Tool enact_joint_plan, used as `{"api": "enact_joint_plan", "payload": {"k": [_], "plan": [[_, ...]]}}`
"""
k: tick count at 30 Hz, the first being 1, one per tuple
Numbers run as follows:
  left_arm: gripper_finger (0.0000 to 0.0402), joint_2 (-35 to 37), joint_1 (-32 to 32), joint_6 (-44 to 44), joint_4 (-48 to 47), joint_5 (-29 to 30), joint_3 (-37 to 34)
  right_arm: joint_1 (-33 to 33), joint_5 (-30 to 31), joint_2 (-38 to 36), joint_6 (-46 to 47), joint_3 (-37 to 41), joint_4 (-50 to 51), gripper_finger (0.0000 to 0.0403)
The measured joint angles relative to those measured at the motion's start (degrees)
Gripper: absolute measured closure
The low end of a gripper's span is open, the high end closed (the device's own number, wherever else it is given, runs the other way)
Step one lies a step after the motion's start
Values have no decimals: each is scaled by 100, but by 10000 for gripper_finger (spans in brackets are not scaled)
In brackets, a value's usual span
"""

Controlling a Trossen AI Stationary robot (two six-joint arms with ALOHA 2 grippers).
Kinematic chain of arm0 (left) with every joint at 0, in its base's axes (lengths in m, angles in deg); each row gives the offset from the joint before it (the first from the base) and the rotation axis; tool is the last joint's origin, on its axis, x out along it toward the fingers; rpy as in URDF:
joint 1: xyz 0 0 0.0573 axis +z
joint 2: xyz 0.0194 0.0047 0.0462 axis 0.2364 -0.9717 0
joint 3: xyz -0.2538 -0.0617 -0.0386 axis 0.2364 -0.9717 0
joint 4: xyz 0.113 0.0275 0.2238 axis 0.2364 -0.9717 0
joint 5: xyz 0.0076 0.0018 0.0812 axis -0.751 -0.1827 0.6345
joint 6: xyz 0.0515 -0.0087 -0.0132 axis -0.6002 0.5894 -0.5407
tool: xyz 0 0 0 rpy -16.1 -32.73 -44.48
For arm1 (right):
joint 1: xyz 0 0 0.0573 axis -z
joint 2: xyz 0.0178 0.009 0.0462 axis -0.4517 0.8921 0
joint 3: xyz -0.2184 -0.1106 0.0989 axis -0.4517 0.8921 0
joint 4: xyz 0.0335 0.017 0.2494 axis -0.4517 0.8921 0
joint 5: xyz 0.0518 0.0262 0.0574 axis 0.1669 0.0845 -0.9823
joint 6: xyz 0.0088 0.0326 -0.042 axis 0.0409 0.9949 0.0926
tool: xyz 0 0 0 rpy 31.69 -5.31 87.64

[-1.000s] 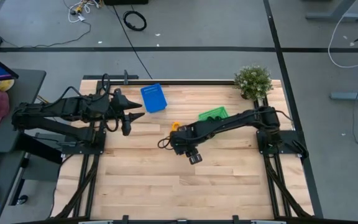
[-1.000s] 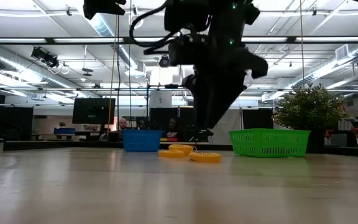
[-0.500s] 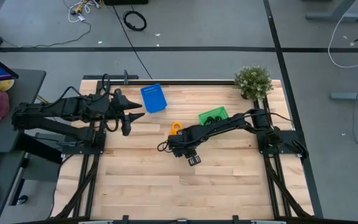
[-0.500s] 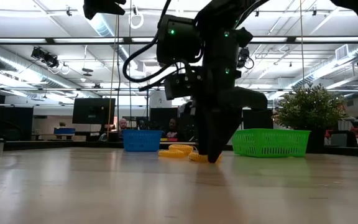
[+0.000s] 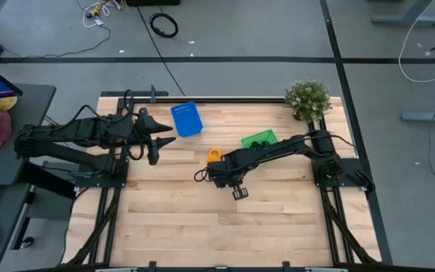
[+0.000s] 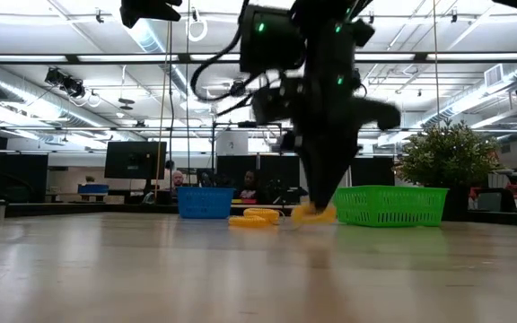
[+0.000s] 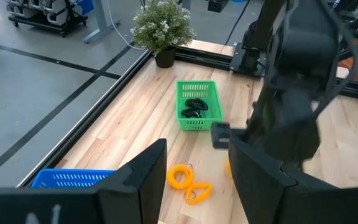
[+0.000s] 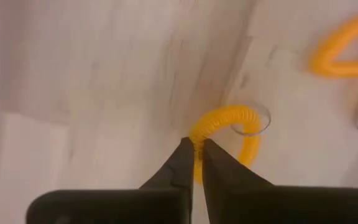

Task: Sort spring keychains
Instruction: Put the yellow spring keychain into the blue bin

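My right gripper (image 8: 195,163) points down over the middle of the table and is shut on an orange spring keychain (image 8: 229,121), which also shows in the low view (image 6: 312,213). Two more orange keychains (image 7: 188,183) lie flat on the wood beside it, between the blue bin (image 5: 186,119) and the green bin (image 5: 259,140). Black keychains (image 7: 194,107) lie inside the green bin. My left gripper (image 7: 194,186) waits open above the table's left part, touching nothing. My right gripper pinches the orange keychain's coil (image 8: 199,138) between its two fingertips, at one side of the loop. The fingers come from above, pointing down, and lie across the coil. The rest of the loop, with its small metal ring (image 8: 251,118), spreads out beyond the fingers. I cannot tell whether it is off the wood.
A potted plant (image 5: 307,98) stands at the table's far right corner, just behind the green bin. Bare wood (image 5: 225,227) stretches across the near half of the table. A large black cable coil (image 5: 164,24) lies on the floor beyond the table.
My right gripper has come down from above onto the orange keychain and shut on its coil. In the low view the keychain now sits closer to the green bin than it did a moment ago.
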Motion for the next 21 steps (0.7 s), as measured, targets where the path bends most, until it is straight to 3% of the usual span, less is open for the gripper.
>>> {"api": "enact_joint_plan", "payload": {"k": [6,10,14,21], "plan": [[225,-2,0,-46,3,20,0,-9,-54,-1000,409,0,437,397],[225,-2,0,-66,15,20,0,9,-430,-1914,880,0,419,400],[225,-2,0,-60,21,-24,0,96,-836,-2751,1693,-2,136,400],[225,-2,0,-52,371,-68,0,251,-910,-3587,2532,-7,-1011,401]]}}
